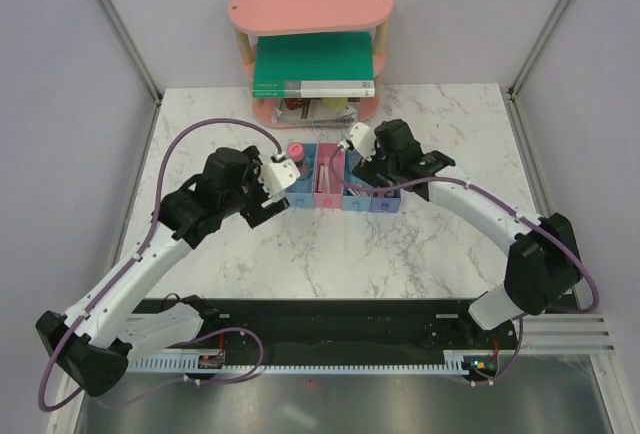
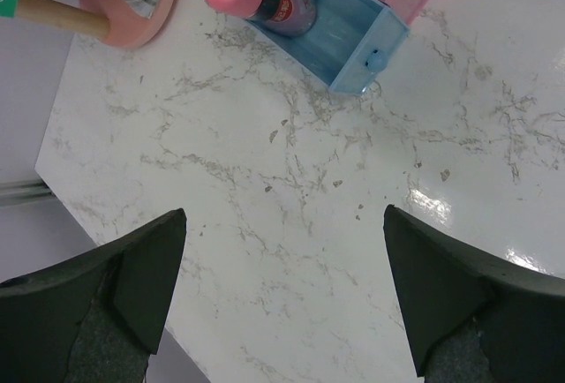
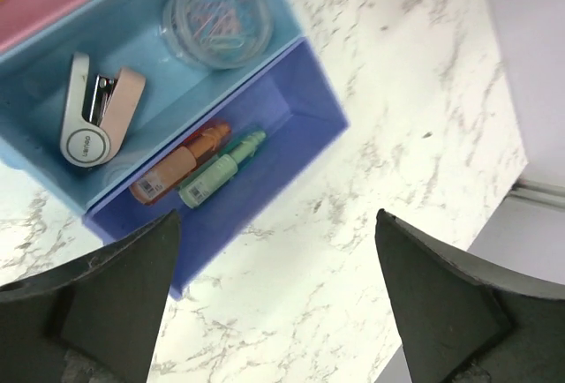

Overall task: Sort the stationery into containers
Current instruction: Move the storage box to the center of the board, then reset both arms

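The right gripper [image 3: 274, 224] hangs empty, jaws wide apart, over the purple-blue bin [image 3: 305, 92]. An orange piece [image 3: 177, 164] and a green piece [image 3: 221, 171], probably highlighters, lie there together, seemingly grouped by kind. The left gripper [image 2: 284, 215], equally spread, hovers over the marble table [image 2: 291, 136].

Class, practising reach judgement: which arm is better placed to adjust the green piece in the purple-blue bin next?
Likely the right: the right gripper, open, hangs beside the purple-blue bin with the green piece in plain view. The left gripper is at the blue bin on the row's other end.
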